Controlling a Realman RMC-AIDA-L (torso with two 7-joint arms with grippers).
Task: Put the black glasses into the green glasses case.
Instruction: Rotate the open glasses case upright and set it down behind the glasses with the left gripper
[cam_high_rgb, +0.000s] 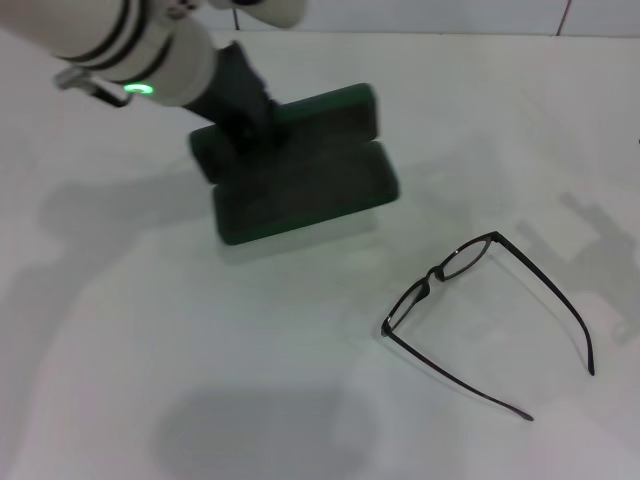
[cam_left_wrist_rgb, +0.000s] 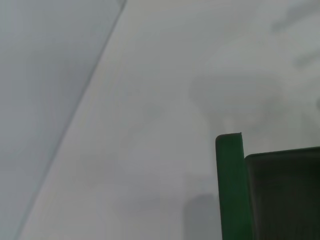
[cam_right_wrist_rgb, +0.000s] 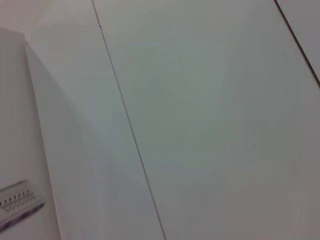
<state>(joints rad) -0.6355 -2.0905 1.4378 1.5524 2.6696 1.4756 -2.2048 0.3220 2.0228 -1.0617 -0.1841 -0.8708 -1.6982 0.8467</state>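
The green glasses case (cam_high_rgb: 300, 190) hangs open in my left gripper above the white table at the upper middle of the head view, its lid (cam_high_rgb: 335, 108) raised behind the base. My left gripper (cam_high_rgb: 245, 125) holds the left end of the case, at the lid. The left wrist view shows the case's green edge (cam_left_wrist_rgb: 230, 185) and its dark lining close up. The black glasses (cam_high_rgb: 435, 272) lie unfolded on the table to the right of and nearer than the case, temples pointing toward the front right. My right gripper is out of view.
The white table (cam_high_rgb: 120, 330) spreads around both things. The right wrist view shows pale wall panels (cam_right_wrist_rgb: 200, 125) with seams and, at the lower left, a white object with a grille-like strip. A shadow of the right arm (cam_high_rgb: 600, 235) falls on the table at the far right.
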